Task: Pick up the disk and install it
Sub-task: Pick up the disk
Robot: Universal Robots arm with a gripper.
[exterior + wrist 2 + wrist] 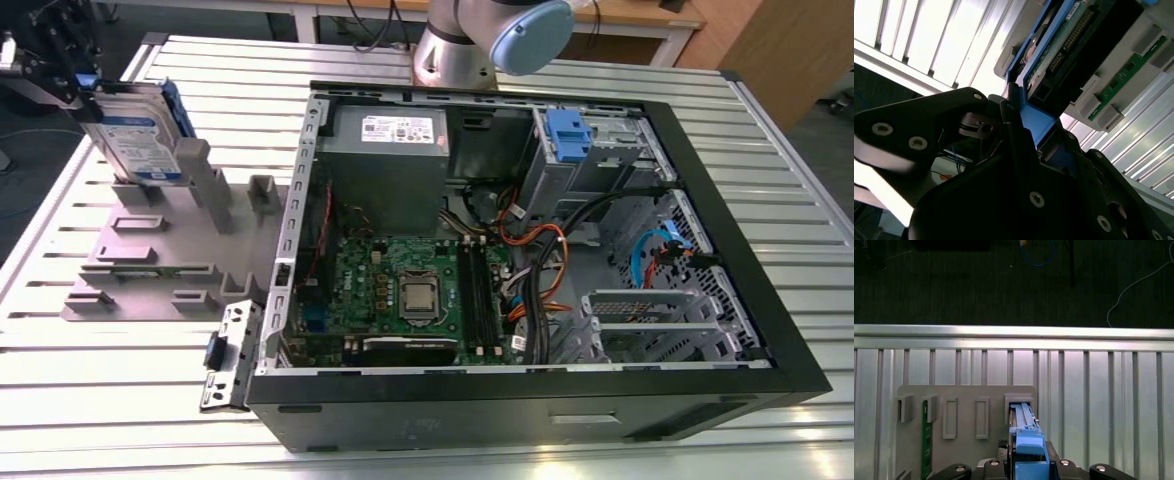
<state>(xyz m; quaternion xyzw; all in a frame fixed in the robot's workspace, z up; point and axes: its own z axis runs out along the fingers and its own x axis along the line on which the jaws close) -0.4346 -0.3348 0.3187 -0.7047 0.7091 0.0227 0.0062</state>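
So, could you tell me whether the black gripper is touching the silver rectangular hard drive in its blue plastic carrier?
Touching. In the second wrist view the gripper has its fingers clamped on the disk's blue handle end, with no gap.

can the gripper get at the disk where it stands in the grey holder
Probably yes: the gripper is closed on the disk at its blue handle end, above the grey holder, with nothing in between.
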